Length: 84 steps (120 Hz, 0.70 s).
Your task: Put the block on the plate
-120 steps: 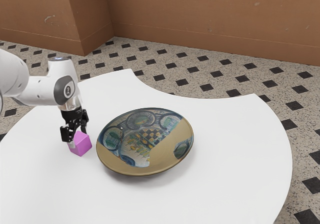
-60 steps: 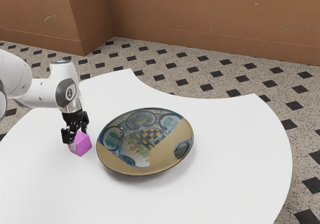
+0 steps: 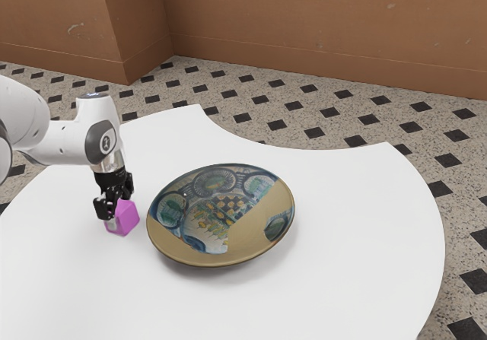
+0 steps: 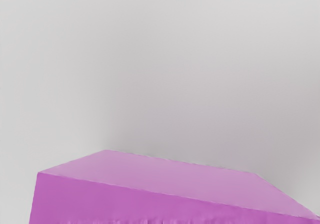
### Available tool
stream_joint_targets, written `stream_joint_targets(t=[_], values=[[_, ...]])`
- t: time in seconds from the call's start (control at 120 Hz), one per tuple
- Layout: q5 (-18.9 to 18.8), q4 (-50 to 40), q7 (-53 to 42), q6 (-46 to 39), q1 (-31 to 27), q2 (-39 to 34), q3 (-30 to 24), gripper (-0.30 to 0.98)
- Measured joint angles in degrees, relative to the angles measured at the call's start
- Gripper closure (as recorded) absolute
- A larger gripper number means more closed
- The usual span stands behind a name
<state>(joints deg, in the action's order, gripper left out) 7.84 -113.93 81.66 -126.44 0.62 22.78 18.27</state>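
right between the jaws, a magenta block (image 3: 126, 220), near the patterned plate (image 3: 247, 233)

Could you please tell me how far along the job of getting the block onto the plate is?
Done: the gripper has reached the block. In hand: the pick-up, it seems; I cannot tell whether the grip is secured, and the block looks to be on the table. Left: lift it, carry it across to the patterned plate beside it, and release it there.

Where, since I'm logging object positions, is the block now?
The magenta block is at the gripper, beside the patterned plate, toward the exterior view's left.
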Motion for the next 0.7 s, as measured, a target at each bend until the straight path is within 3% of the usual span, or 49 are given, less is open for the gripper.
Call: stream_joint_targets(t=[0.267,0.7], values=[[-0.11,0.15,-0.02,1.33,0.01,-1.70,0.78,0.24],[-0.19,1.62,0.00,7.33,0.10,-12.15,1.22,0.25]])
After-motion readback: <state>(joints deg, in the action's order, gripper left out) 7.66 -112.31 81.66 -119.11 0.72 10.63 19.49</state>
